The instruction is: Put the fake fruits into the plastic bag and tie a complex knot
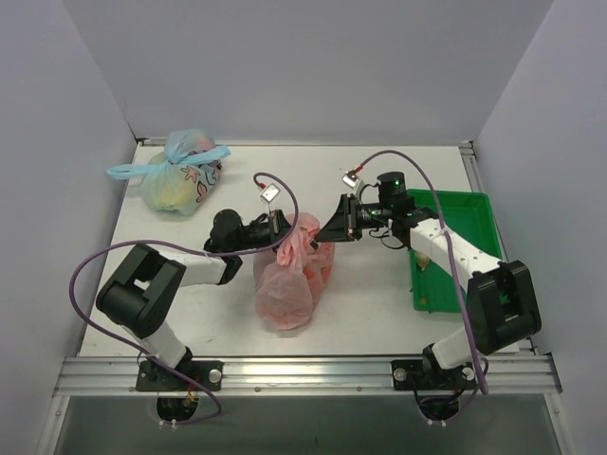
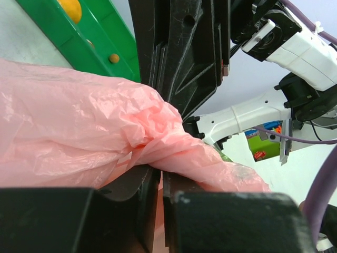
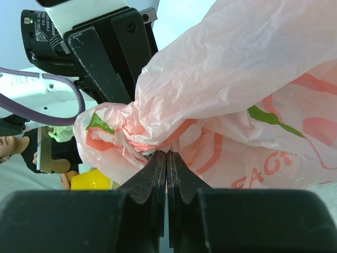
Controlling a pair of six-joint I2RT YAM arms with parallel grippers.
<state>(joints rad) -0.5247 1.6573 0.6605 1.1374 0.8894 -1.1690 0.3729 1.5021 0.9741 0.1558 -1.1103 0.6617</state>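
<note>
Left tool [image 2: 160, 178] pinching crumpled pink plastic bag [image 2: 79, 121], right tool [image 3: 167, 158] pressed together

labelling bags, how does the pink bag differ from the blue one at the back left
The pink bag sits central; the blue bag lies far left. The pink bag's bunched top is pinched in the jaws of left gripper and right gripper; the blue bag is untouched, tied off. Both look filled.
</note>
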